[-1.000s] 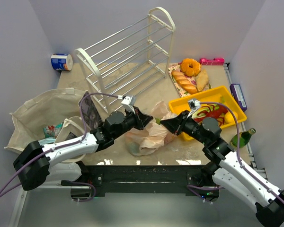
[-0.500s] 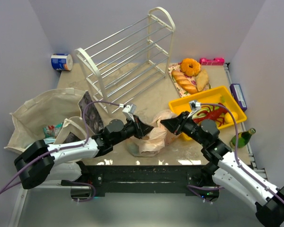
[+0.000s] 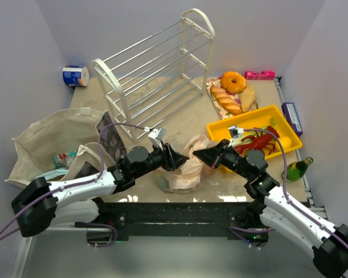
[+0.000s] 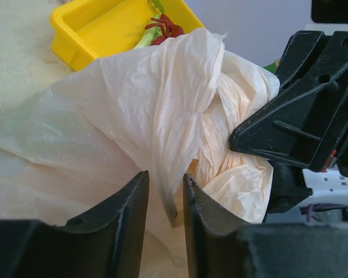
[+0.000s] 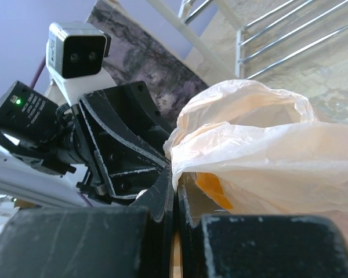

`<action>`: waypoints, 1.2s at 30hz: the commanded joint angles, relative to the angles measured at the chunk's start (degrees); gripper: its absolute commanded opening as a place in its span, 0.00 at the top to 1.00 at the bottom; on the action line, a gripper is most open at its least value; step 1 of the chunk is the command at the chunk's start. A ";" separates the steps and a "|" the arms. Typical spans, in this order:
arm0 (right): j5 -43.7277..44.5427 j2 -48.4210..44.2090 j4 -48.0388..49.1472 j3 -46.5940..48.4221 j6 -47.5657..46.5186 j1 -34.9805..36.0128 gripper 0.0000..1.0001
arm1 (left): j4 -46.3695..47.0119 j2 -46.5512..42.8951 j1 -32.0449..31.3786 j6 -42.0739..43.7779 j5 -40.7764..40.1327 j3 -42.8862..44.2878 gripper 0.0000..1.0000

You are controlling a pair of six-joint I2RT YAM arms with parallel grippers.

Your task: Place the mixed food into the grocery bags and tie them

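The peach-pink plastic bag (image 3: 182, 168) sits at the near middle of the counter (image 3: 232, 180), caught between your two arms, with its gathered top bunched where the tips meet. Your right gripper (image 5: 175, 184) is pressed together on a fold of film at the bag's right side. Your left gripper (image 4: 166, 180) stands a little apart, and a twisted strand of film hangs in the gap. That strand looks loose rather than clamped, though I can't be sure.

The strand runs up and away from the left gripper toward the right one, so the line between the two tips is the axis you'll work along. I can't tell whether the twist near the top is a real knot, so I'd judge the tying unfinished. For the next pull, close the left gripper on the strand it straddles while the right one anchors. The beige cloth tote (image 3: 40, 139) lies well apart at the left.
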 commanded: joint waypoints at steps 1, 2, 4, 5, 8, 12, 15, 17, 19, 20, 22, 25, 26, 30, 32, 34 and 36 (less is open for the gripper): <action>-5.05 0.44 10.99 -1.79 3.92 -0.18 1.00 | -6.83 -4.07 -0.30 5.49 -1.49 4.22 0.51; -5.49 0.70 13.53 -2.40 5.14 -0.27 1.00 | -8.06 -5.03 -0.30 6.47 -1.50 5.71 0.42; -6.54 0.79 15.39 -3.02 6.12 -0.18 1.00 | -11.05 -6.18 -0.30 8.83 -1.58 7.30 0.36; -6.81 0.62 17.14 -3.55 7.08 -0.27 1.00 | -11.76 -6.71 -0.30 9.55 -2.98 8.87 0.35; -6.90 -0.17 19.43 -4.60 8.84 -0.18 1.00 | -12.56 -7.94 -0.30 11.40 -3.34 10.55 0.35; -6.11 -2.37 17.95 -4.78 9.03 -0.18 1.00 | -11.24 -9.26 -0.21 11.40 -4.66 10.47 0.36; -5.85 -3.51 17.07 -5.13 8.94 -0.18 1.00 | -11.23 -8.56 -0.21 11.14 -5.10 10.20 0.37; -5.84 -3.95 16.89 -5.22 8.85 -0.18 1.00 | -11.94 -7.07 -0.21 10.52 -4.84 10.20 0.41; -6.02 -4.39 16.80 -5.22 8.85 -0.18 1.00 | -11.24 -6.10 -0.21 9.73 -4.31 9.07 0.43; -6.02 -4.48 16.80 -5.40 8.85 -0.18 1.00 | -10.54 -5.93 -0.21 9.38 -3.61 8.63 0.44; -6.11 -4.31 16.72 -5.40 8.85 -0.18 1.00 | -7.82 -5.57 -0.21 9.11 -2.56 7.22 0.44; -6.02 -4.31 17.24 -5.66 9.11 -0.18 1.00 | -7.10 -4.96 -0.21 9.38 -2.02 6.78 0.44; -5.93 -4.39 17.33 -5.75 9.20 -0.27 1.00 | -7.45 -4.87 -0.21 9.29 -1.94 6.78 0.45; -5.93 -4.57 17.07 -5.75 8.94 -0.18 1.00 | -7.73 -4.69 -0.21 8.67 -1.94 5.11 0.45; -5.93 -4.40 16.89 -5.92 8.85 -0.27 1.00 | -6.67 -5.04 -0.21 8.67 -0.11 3.70 0.45; -5.93 -4.22 17.33 -6.10 8.94 -0.27 1.00 | -5.70 -4.96 -0.21 8.85 0.70 2.83 0.44; -5.84 -4.13 17.86 -6.19 9.29 -0.27 1.00 | -5.09 -4.96 -0.21 9.63 1.84 1.95 0.42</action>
